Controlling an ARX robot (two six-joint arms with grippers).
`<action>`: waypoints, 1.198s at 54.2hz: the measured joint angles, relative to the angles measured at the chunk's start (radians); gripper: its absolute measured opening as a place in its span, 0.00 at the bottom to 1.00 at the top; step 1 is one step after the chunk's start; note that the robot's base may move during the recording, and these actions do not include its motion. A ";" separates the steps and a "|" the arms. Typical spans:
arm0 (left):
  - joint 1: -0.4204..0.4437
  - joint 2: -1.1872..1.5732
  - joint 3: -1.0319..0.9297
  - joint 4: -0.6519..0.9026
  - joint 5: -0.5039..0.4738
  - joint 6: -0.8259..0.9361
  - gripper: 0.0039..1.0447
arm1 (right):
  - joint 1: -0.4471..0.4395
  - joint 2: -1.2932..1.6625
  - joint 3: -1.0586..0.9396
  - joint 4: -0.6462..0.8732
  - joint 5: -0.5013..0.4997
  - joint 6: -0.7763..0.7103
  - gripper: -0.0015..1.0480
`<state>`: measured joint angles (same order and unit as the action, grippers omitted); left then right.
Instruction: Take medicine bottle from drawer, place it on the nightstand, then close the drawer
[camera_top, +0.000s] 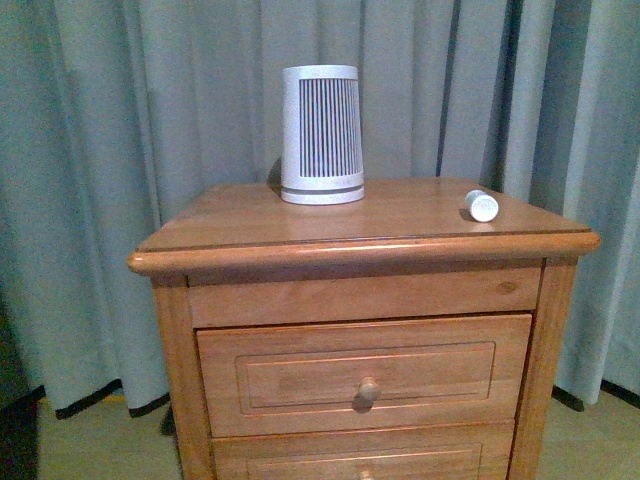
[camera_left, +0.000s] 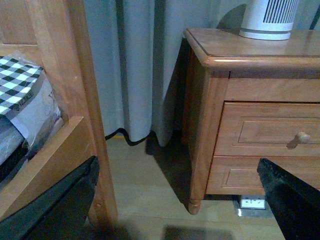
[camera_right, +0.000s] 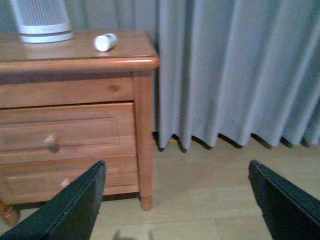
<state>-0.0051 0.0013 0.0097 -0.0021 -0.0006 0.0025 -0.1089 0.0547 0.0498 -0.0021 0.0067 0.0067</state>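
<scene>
On the nightstand (camera_top: 300, 225), near the right edge of its flat top and a little back from the front right corner, the medicine bottle (camera_top: 481, 205) lies on its side with one round end facing the front camera. It rests apart from everything else on the wood. Toward the back edge, about midway along it, stands a white ribbed device (camera_top: 321, 134), upright and well apart from the bottle.

Below the top, the drawer (camera_top: 365, 373) sits flush with the cabinet front, fully pushed in, its round knob (camera_top: 369, 389) centred on the recessed panel. The upper strip of the lower drawer (camera_top: 360, 455) shows beneath it, also shut.

Neither arm appears in the front view. From the left wrist camera, the left gripper (camera_left: 177, 202) hangs off to the side of the cabinet, above the wooden floor (camera_left: 145, 190), its dark fingers (camera_left: 55, 205) spread wide with nothing between them; a wooden bed frame (camera_left: 75, 100) with checked fabric (camera_left: 17, 82) stands beside it. From the right wrist camera, the right gripper (camera_right: 175, 205) is likewise gaping and empty, held away from the cabinet on its other side, with the bottle in sight on the top. Grey curtains (camera_top: 120, 150) hang behind the nightstand.
</scene>
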 joint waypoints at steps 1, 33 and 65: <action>0.000 0.000 0.000 0.000 0.000 0.000 0.94 | 0.021 -0.004 -0.002 0.000 0.002 0.000 0.76; 0.000 0.000 0.000 0.000 0.000 0.000 0.94 | 0.105 -0.048 -0.035 0.000 -0.008 -0.004 0.03; 0.000 0.000 0.000 0.000 0.000 0.000 0.94 | 0.105 -0.048 -0.035 0.000 -0.008 -0.004 0.77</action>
<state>-0.0051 0.0013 0.0097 -0.0021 -0.0010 0.0025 -0.0040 0.0067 0.0143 -0.0017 -0.0013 0.0025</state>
